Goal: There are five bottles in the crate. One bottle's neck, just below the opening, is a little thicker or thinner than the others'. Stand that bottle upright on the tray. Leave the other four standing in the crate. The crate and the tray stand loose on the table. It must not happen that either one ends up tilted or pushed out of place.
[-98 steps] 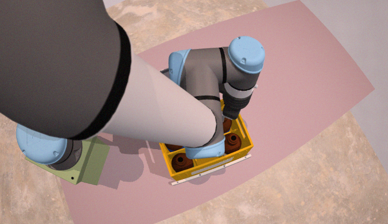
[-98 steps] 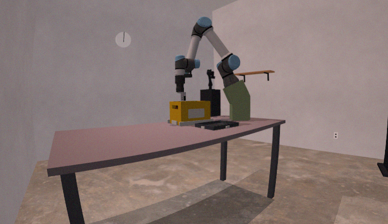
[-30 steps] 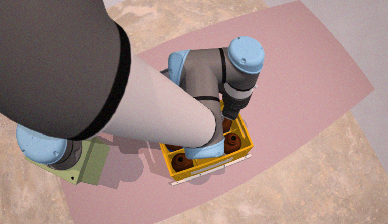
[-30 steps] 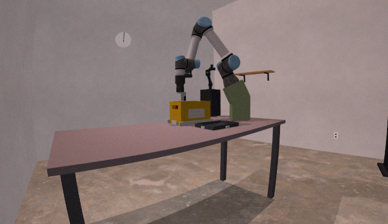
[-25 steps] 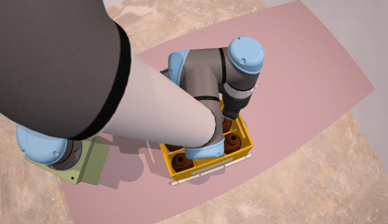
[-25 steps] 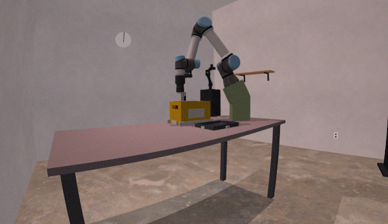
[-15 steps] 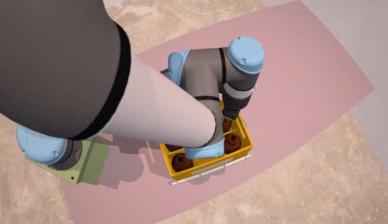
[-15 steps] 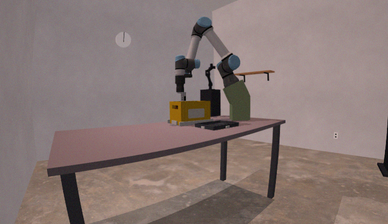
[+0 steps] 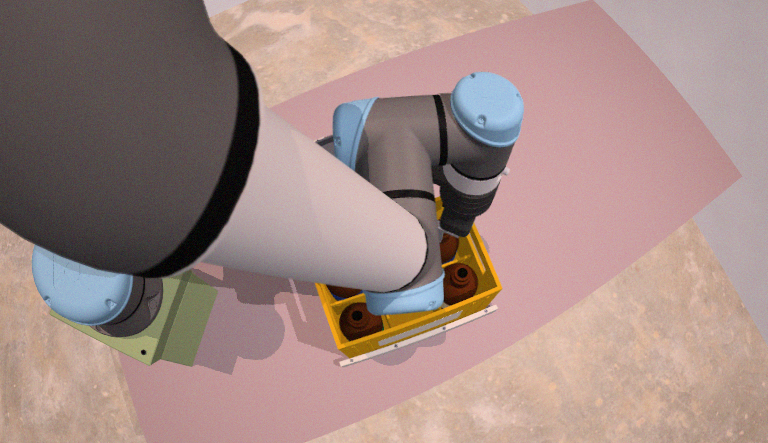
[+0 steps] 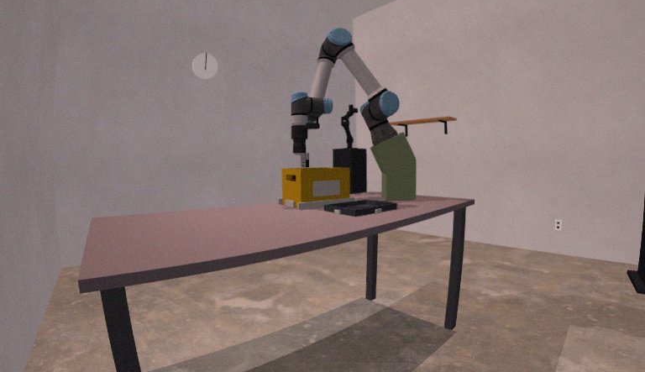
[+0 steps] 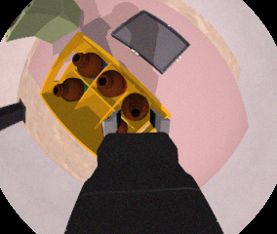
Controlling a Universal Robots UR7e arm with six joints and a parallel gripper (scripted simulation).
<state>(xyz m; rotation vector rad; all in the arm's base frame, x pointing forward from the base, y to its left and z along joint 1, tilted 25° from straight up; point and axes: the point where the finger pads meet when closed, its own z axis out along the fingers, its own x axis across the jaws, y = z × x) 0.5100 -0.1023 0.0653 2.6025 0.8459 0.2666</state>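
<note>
A yellow crate stands on the pink table and holds several brown bottles. In the overhead view I see bottles at the crate's front left (image 9: 357, 319) and right (image 9: 459, 281); the arm hides the others. My gripper (image 11: 136, 115) is open and hangs over the crate's corner cell, its fingers on either side of a brown bottle's top (image 11: 135, 107), not closed on it. Four other bottles (image 11: 111, 82) show in the wrist view. In the side view the gripper (image 10: 304, 159) hangs just above the crate (image 10: 315, 184). The dark tray (image 10: 360, 205) lies beside the crate, empty.
The arm's green base block (image 10: 395, 168) stands behind the tray. A black box with a dark stand (image 10: 349, 162) is behind the crate. The tray also shows in the wrist view (image 11: 150, 41), apart from the crate.
</note>
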